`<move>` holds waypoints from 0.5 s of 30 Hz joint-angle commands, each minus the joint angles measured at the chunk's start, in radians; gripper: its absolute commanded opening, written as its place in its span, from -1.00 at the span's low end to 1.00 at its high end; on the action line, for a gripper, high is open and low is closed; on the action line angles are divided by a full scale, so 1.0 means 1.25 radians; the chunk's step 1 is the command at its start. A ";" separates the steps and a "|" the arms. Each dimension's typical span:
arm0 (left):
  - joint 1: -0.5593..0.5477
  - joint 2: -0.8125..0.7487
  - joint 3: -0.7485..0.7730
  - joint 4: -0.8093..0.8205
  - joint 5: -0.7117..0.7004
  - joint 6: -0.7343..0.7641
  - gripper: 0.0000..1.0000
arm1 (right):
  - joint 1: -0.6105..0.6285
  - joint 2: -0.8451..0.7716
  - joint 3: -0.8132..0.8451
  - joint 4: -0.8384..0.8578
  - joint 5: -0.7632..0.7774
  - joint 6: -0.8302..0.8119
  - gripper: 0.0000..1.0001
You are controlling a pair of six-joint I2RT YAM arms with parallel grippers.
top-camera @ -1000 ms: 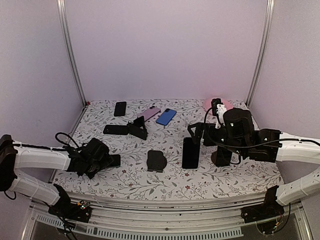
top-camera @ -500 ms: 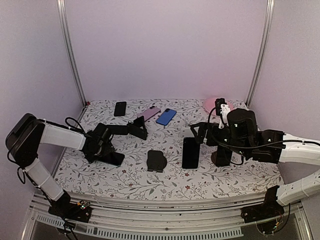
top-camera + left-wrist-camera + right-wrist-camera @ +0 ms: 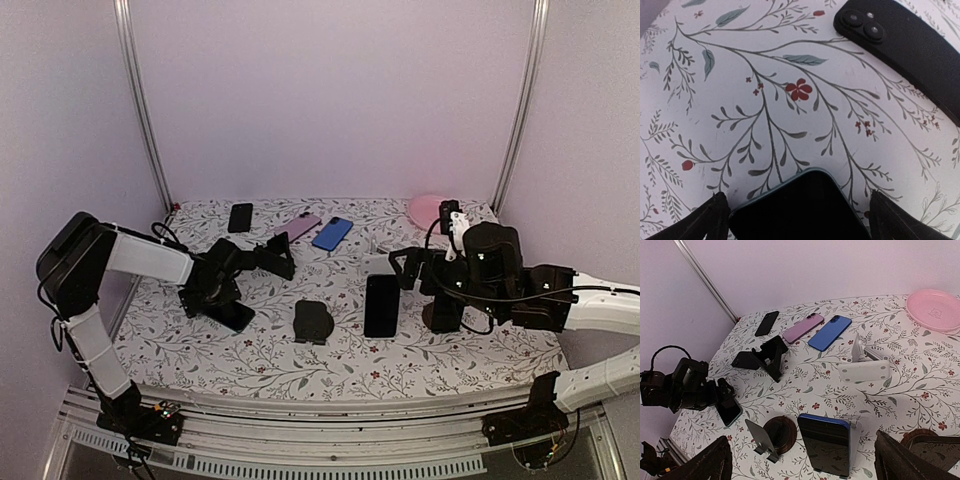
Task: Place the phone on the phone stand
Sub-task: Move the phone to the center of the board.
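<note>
Since the left gripper [image 3: 801, 225] stands spread wide with nothing held, flanking one end of the dark phone [image 3: 800, 197] lying flat at the bench's [image 3: 765, 100] left, it should descend squarely, pinch both long edges, then lift toward the black phone stand [image 3: 277, 256] at far right of it.

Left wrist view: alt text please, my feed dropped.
The open left gripper straddles the end of a dark, glossy, blue-edged phone lying flat on the white floral tablecloth. A second matte black phone, twin camera lenses up, lies at the upper right.
</note>
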 commanded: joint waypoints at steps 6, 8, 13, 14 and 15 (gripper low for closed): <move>-0.094 0.011 -0.001 -0.157 0.024 -0.152 0.93 | -0.005 -0.026 -0.022 0.011 0.004 0.015 0.98; -0.099 0.015 0.006 -0.165 0.026 -0.178 0.93 | -0.004 -0.034 -0.024 0.009 0.002 0.017 0.98; -0.102 0.029 0.023 -0.189 0.037 -0.221 0.93 | -0.005 -0.065 -0.041 0.002 0.001 0.024 0.98; -0.102 0.027 0.019 -0.196 0.039 -0.237 0.93 | -0.004 -0.072 -0.045 0.002 0.001 0.026 0.98; -0.102 0.022 0.013 -0.198 0.043 -0.249 0.93 | -0.005 -0.078 -0.049 0.002 0.001 0.027 0.98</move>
